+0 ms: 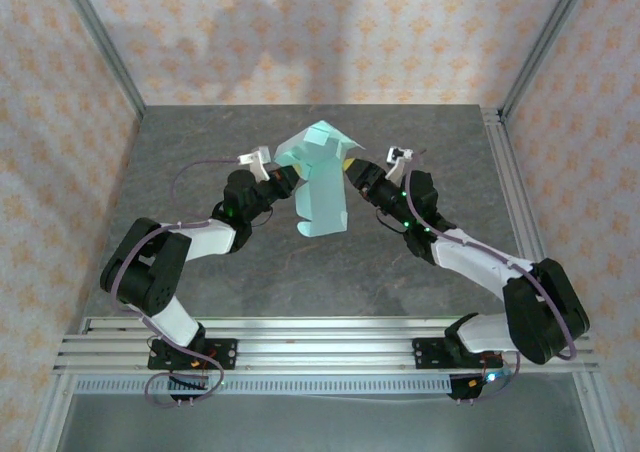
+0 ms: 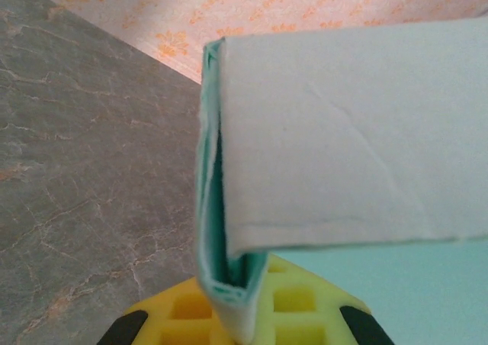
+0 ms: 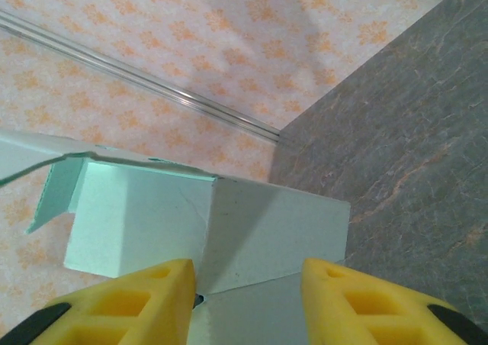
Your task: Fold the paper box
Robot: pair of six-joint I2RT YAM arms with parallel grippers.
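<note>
The paper box (image 1: 320,187) is pale mint card, partly folded, and hangs in the air above the middle of the table between both arms. My left gripper (image 1: 287,179) is shut on its left side. In the left wrist view a doubled edge of the box (image 2: 343,131) is pinched between the yellow fingers (image 2: 305,307) of the left gripper (image 2: 240,318). My right gripper (image 1: 349,174) is at the box's right side. In the right wrist view its yellow fingers (image 3: 145,303) stand apart, and a flat panel of the box (image 3: 267,223) spans the gap of the right gripper (image 3: 248,288).
The grey marbled table (image 1: 200,152) lies under the box. Patterned walls and metal frame posts (image 1: 100,42) close it in at the back and sides. An aluminium rail (image 1: 320,347) at the near edge carries both arm bases.
</note>
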